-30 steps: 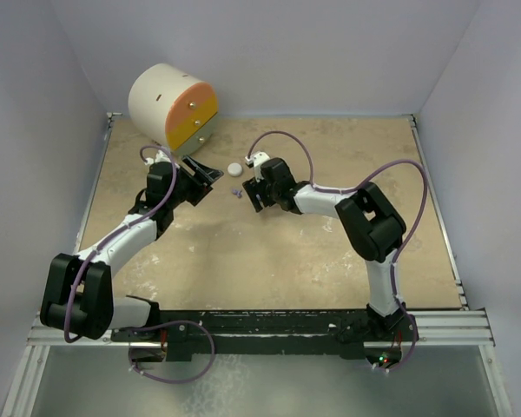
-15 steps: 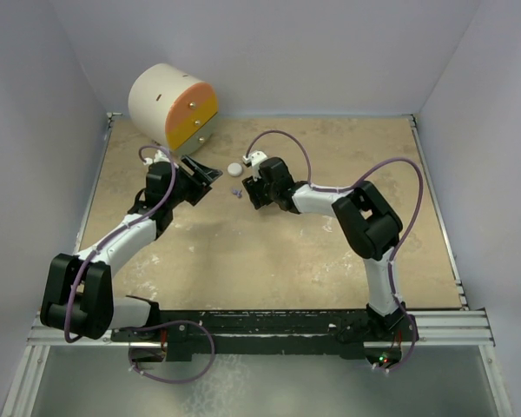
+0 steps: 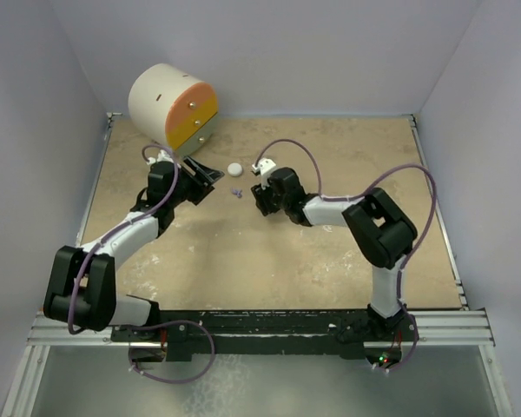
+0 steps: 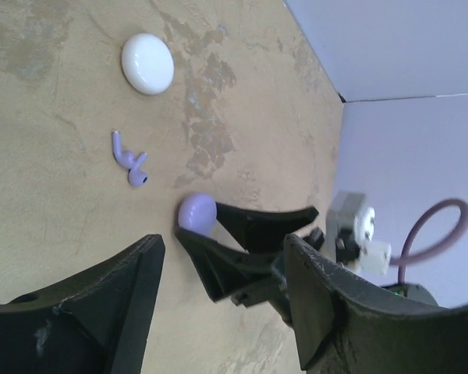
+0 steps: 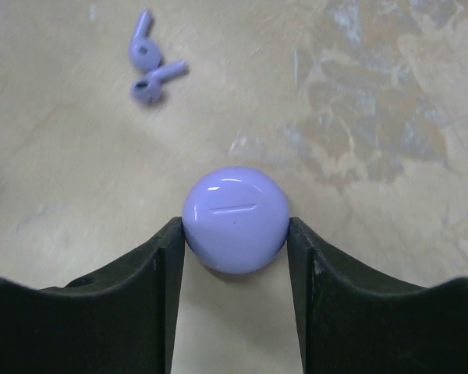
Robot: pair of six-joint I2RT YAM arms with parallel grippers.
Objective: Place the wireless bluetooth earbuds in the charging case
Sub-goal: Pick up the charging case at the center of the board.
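Observation:
The charging case [image 5: 235,218] is a round lilac puck held closed just off the table. My right gripper [image 5: 235,234] is shut on it, with one finger pressed on each side. In the left wrist view the same case [image 4: 196,213] shows between the right gripper's black fingers [image 4: 249,234]. Two small purple earbuds [image 5: 150,66] lie side by side just beyond the case, also seen as the earbuds [image 3: 236,193] from above and the earbuds [image 4: 129,162]. My left gripper [image 3: 210,178] hovers to their left, open and holding nothing.
A round white puck [image 3: 234,168] lies on the table behind the earbuds, seen too as the white puck [image 4: 147,63]. A big cream drum with an orange and yellow face [image 3: 174,106] stands at the back left corner. Walls enclose the tan table [image 3: 330,261].
My right gripper has closed its fingers onto the lilac case and shifted slightly toward the near right. The left gripper has narrowed a little and stays in place.

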